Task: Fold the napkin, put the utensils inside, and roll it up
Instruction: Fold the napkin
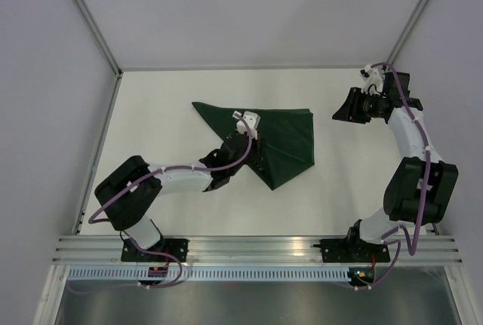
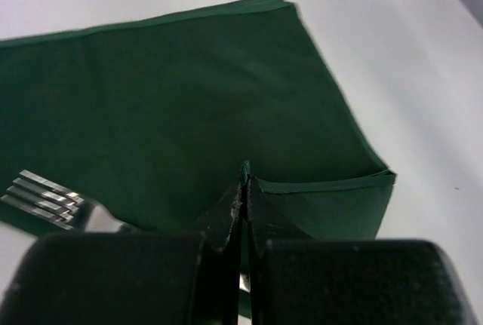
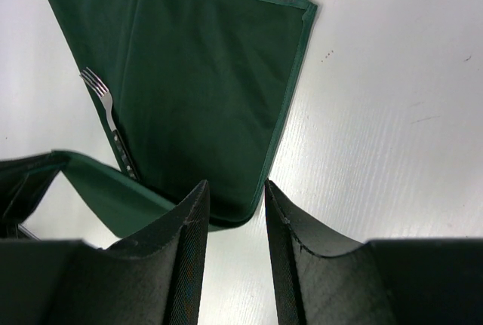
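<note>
The dark green napkin [image 1: 287,133] lies folded into a triangle-like shape mid-table. It also shows in the left wrist view [image 2: 189,91] and the right wrist view [image 3: 204,68]. My left gripper [image 1: 253,157] is over its near-left part, shut on a pinched edge of the napkin [image 2: 246,173], which is lifted as a flap [image 3: 98,189]. The fork [image 3: 107,114] lies on the napkin by its left edge, its tines [image 2: 45,195] showing and its handle partly under the flap. My right gripper [image 1: 346,108] is open and empty [image 3: 235,189], above the table right of the napkin.
The white table [image 1: 166,197] is boxed in by pale walls with metal frame posts [image 1: 90,19]. An aluminium rail [image 1: 256,246] carries both arm bases at the near edge.
</note>
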Motion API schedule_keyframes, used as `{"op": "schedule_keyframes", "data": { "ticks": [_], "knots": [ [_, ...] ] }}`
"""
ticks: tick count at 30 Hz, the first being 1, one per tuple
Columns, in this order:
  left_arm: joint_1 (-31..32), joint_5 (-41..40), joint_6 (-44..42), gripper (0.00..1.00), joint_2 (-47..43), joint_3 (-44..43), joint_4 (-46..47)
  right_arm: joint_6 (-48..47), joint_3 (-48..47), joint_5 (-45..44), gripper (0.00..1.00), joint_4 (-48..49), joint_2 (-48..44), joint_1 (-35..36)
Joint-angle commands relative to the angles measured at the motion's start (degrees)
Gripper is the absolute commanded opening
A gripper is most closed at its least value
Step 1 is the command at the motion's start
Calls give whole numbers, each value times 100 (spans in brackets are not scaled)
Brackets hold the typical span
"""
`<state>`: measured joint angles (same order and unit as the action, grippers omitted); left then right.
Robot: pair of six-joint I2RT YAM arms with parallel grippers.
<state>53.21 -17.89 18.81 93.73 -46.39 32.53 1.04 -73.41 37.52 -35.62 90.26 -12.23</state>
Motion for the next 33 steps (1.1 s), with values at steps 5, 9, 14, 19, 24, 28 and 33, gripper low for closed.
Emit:
{"op": "schedule_keyframes", "data": {
  "ticks": [5,9,14,19,24,28,33],
  "knots": [
    [-970,294,1186,2,-268,201,-564,-34,63,89,41,151,-79,-43],
    [-1374,497,1344,2,-163,245,-608,-34,72,89,41,151,-70,-34],
    [-1629,769,1468,2,101,175,-643,-34,90,89,41,160,-52,-34],
    [-1779,822,1591,2,259,201,-626,-60,90,89,41,151,-43,-34],
    [-1884,884,1652,2,356,218,-590,-51,81,98,41,134,-17,-34],
    [-1928,910,1653,2,400,218,-573,-60,90,107,41,134,1,-34],
    [-2034,998,1644,2,453,192,-546,-51,90,107,41,125,18,-34]
  ]
}}
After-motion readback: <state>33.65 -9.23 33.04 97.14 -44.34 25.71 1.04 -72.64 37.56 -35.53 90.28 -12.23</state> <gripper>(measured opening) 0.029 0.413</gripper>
